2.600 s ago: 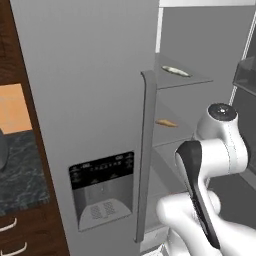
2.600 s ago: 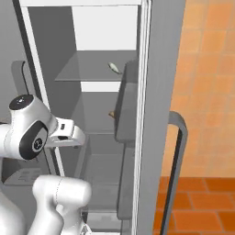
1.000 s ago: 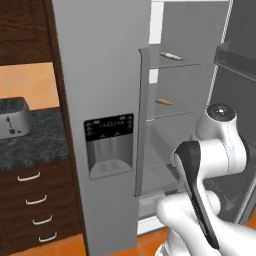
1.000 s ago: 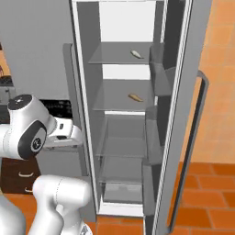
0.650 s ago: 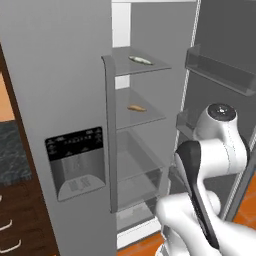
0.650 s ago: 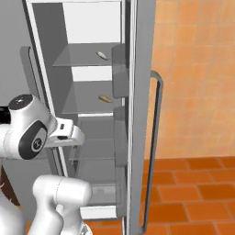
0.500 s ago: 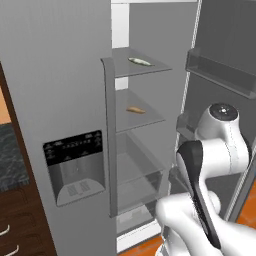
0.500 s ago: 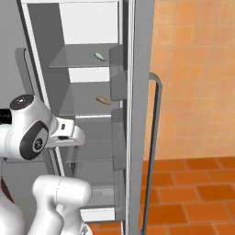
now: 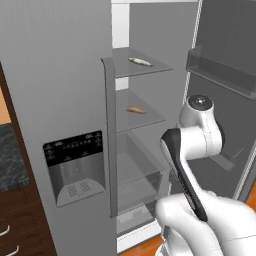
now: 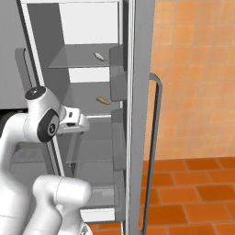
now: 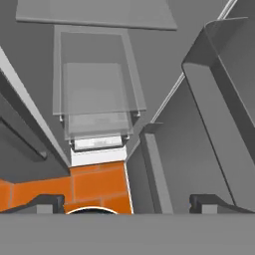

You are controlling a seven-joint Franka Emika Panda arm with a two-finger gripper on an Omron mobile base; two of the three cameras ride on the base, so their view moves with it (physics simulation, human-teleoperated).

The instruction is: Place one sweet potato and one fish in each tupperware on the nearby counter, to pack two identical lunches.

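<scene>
— On the fridge's upper glass shelf (image 9: 150, 67), what do you see, and which way does it lie?

— You have the fish (image 9: 140, 61) there, a slim grey-green body lying flat. From the left base view its long axis runs from about 10 o'clock to 4 o'clock; which end is the head I cannot tell. In the right base view the same fish (image 10: 98, 56) sits near the shelf's right side, close to the open door (image 10: 137, 114).

— And one shelf down?

— You get the sweet potato (image 9: 136, 110), orange-brown and elongated, lying nearly level with a slight 10-to-4 slant. From the right it (image 10: 103, 100) shows just left of the door's bins.

— Where is the end effector?

— Your end effector (image 11: 127, 201) looks down inside the fridge toward the clear drawers (image 11: 97, 107) and the orange floor tiles (image 11: 94, 182). Its fingertips (image 11: 47, 201) stand far apart at 7 and 5 o'clock with nothing between them. It is in front of the shelves.

— The counter?

— You see a corner of the counter (image 9: 10, 160) at 9 o'clock in the left base view, black speckled stone over brown drawers (image 9: 20, 230).
</scene>
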